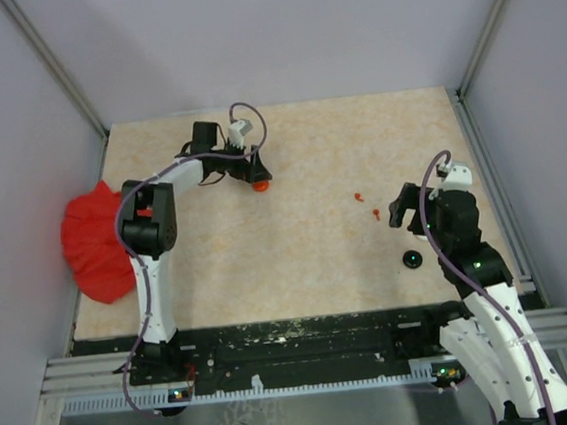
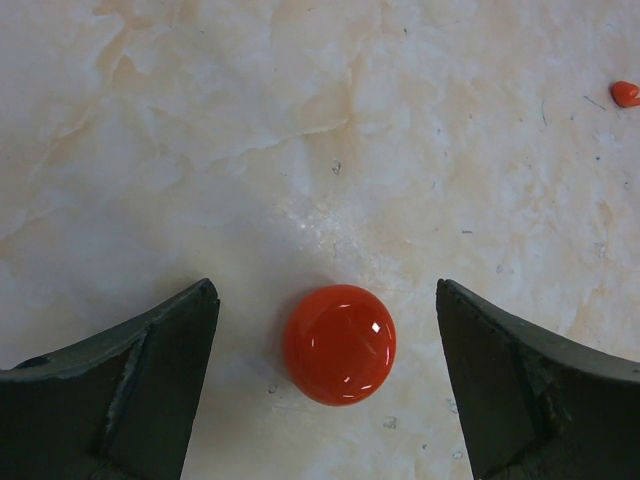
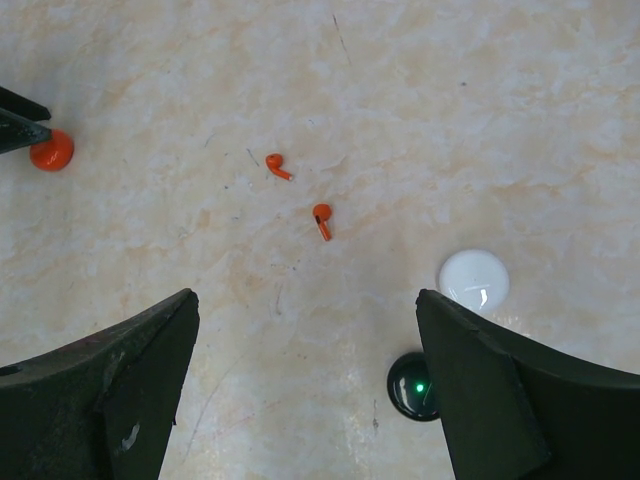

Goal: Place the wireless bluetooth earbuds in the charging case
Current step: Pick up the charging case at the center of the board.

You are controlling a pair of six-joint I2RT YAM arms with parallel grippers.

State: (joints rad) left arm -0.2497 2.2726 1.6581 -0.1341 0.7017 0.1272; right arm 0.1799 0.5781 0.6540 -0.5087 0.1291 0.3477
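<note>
Two tiny orange-red earbuds (image 1: 359,197) (image 1: 376,214) lie loose on the marbled table, right of centre; the right wrist view shows them (image 3: 277,166) (image 3: 321,219) ahead of my right gripper (image 3: 305,300). That gripper (image 1: 401,209) is open and holds nothing. The round glossy orange charging case (image 2: 339,344) lies closed on the table at the far middle (image 1: 260,186). My left gripper (image 2: 325,300) hangs over it, open, one finger on each side and both clear of it. One earbud (image 2: 625,93) shows at the left wrist view's right edge.
A white disc (image 3: 473,279) and a black disc with a green light (image 3: 413,386) (image 1: 412,258) lie near my right gripper's right finger. A red cloth (image 1: 96,246) is bunched at the table's left edge. Grey walls enclose the table on three sides.
</note>
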